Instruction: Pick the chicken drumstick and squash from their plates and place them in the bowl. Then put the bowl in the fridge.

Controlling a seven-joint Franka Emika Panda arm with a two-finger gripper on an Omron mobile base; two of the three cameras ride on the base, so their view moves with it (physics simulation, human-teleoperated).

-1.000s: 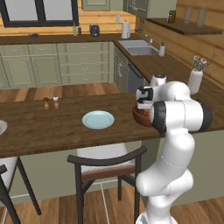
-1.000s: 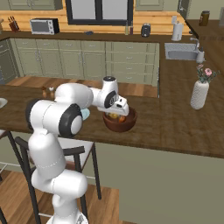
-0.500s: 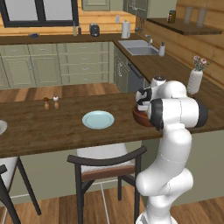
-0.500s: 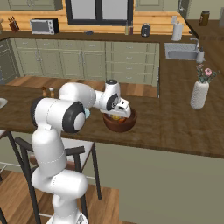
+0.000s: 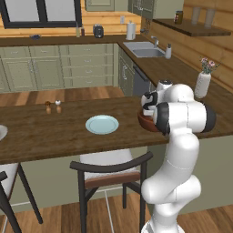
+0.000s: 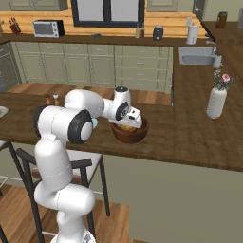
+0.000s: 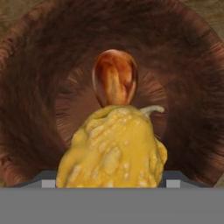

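— Yellow and warty, close to the lens: one squash (image 7: pixel 111 148). Clamped in the gripper (image 7: pixel 111 183), jaws spread wide and closed on its two flanks.

— Anything else in that grip?

— No, just the squash. Sits low inside the bowl (image 7: pixel 35 87), stem curling off to one side.

— And behind it?

— One chicken drumstick (image 7: pixel 115 76), glossy orange-brown, lying on the bowl's floor just beyond the squash. Hard to say whether touching or only just beside.

— Bowls, counted?

— One. Dark reddish wood, standing on the brown counter (image 5: pixel 45 132) near its corner, with the hand dipped into it from above.

— Plates?

— Two. One pale blue plate (image 5: pixel 102 124), bare, well apart from the bowl along the counter. One whitish plate (image 5: pixel 1 132), cut off by the left edge of the left base view.

— Further out?

— Two small shakers (image 5: pixel 53 107) side by side past the blue plate, and one white vase (image 6: pixel 216 102) with flowers, off on the far side of the bowl.
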